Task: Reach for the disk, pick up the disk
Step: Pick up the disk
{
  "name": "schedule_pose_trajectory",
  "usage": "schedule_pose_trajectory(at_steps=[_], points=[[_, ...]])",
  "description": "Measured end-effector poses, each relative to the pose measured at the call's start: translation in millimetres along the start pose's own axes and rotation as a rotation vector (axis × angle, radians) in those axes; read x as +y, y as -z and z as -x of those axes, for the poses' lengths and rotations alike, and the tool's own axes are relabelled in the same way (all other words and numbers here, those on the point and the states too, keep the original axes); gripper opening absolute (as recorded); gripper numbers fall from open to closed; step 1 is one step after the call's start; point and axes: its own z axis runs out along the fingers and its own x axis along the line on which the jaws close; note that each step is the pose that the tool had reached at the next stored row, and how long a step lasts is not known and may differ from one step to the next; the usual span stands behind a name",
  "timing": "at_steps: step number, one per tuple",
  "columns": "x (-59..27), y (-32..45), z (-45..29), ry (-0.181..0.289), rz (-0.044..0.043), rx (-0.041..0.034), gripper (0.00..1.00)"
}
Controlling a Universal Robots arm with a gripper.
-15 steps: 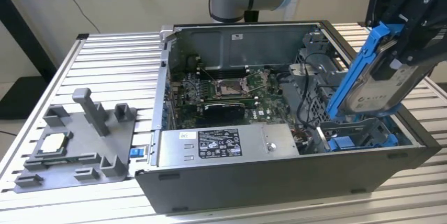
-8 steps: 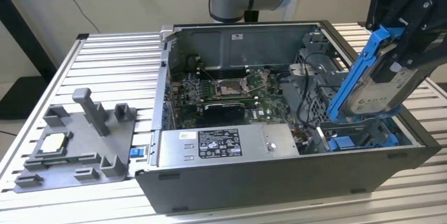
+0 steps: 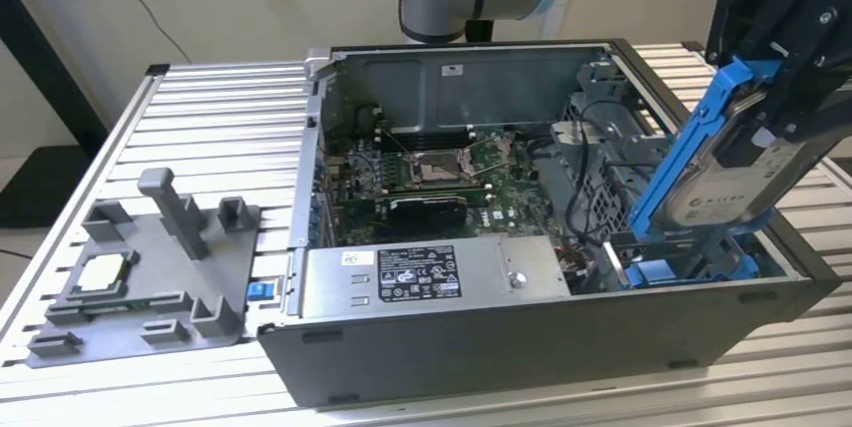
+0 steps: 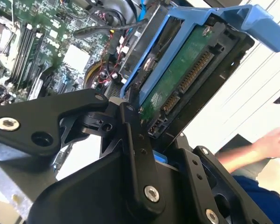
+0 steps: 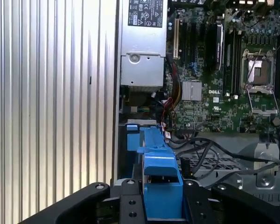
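The disk (image 3: 725, 173), silver with a white label in a bright blue bracket, hangs tilted and nearly on edge above the open computer case at the exterior view's right. My gripper (image 3: 772, 118) comes down from the upper right and is shut on its upper part. In the second wrist view the disk's green circuit-board underside (image 4: 177, 79) faces the camera between my black fingers (image 4: 133, 121). In the first wrist view the blue bracket (image 5: 161, 172) sits between the two finger bases, high over the case's drive bay.
The open computer case (image 3: 533, 337) holds a motherboard (image 3: 426, 178), a grey power supply box (image 3: 413, 272), loose cables and another blue bracket (image 3: 665, 269). A grey fixture (image 3: 160, 277) carrying a square processor chip (image 3: 104, 272) lies on the slatted table. A person's hand (image 4: 275, 140) shows beyond the case.
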Motion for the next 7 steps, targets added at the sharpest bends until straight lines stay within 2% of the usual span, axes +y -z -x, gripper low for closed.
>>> schedule_pose_trajectory(at_steps=[7], points=[[0.0,0.0,-0.6,0.000,0.0000,-0.0001,0.00]])
